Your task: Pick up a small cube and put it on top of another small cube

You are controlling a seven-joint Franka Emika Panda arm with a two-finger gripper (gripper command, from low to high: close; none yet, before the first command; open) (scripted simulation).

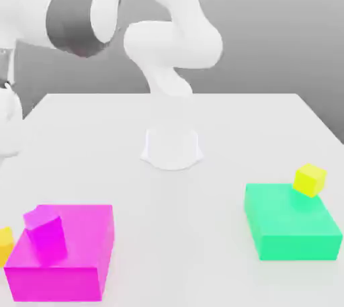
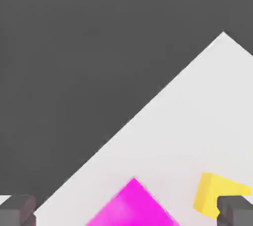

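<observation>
Reach for the golden cube [image 2: 213,195] beside the big magenta block [image 1: 64,248].
Your gripper [image 2: 126,212] hangs wide open, empty (centre it first); the lemon-yellow cube [image 1: 310,179] waits on the green block [image 1: 289,225].

Toward the exterior view's left front of the table [image 1: 201,117] sits the left block [image 1: 74,258], bearing the top cube [image 1: 45,233] on its left part. Just beside that block's left, down on the table, lies the edge cube [image 1: 5,244]. Well apart at the right front sits the right block [image 1: 289,228], with the corner cube [image 1: 310,180] at its far right corner; on it or just behind, unclear. Behind, mid-table, stands the arm base [image 1: 172,148].
</observation>
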